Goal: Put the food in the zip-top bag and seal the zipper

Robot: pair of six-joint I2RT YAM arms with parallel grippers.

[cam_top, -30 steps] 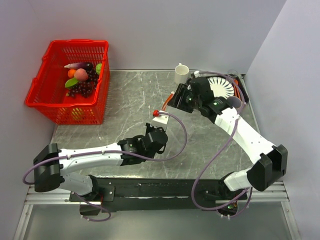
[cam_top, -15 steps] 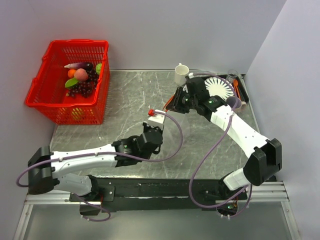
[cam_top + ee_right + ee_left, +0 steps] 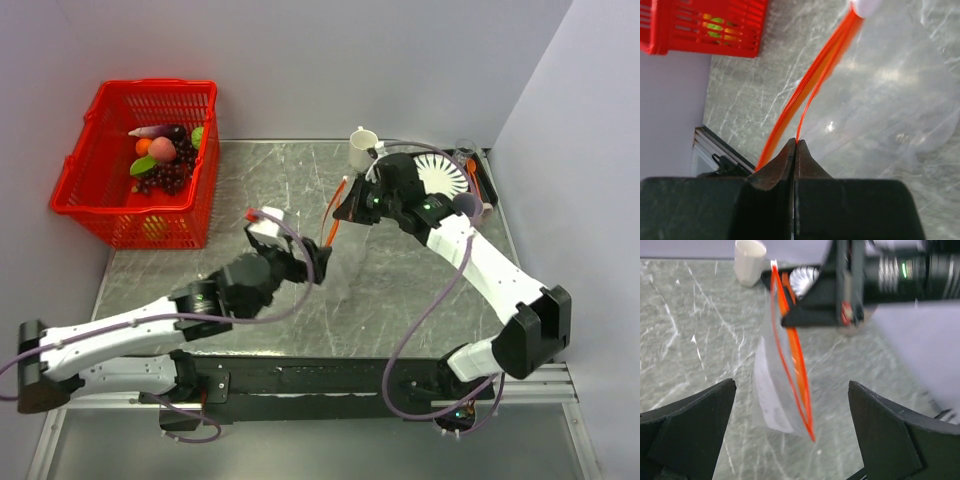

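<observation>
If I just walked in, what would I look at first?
Probably the bright red basket full of fruit at the far left. Next, the clear zip-top bag held up mid-table, its red-orange zipper pinched by the right gripper, with the open left gripper facing it.

Worktop (image 3: 260,190): grey-green stone, marbled, thin white veins running across it; surface matte with a soft sheen.

Three plain walls box it in: back wall (image 3: 350,60), left wall (image 3: 40,130), right wall (image 3: 590,150). All pale lavender-grey, unmarked. Right wall angles in towards the far corner.

Near edge: silver metal rail (image 3: 555,392) runs across the width. Below it a flat grey panel (image 3: 300,450), dull reflection; cannot tell whether floor or shelf.

Light: even, diffuse, shadows faint and short.
</observation>
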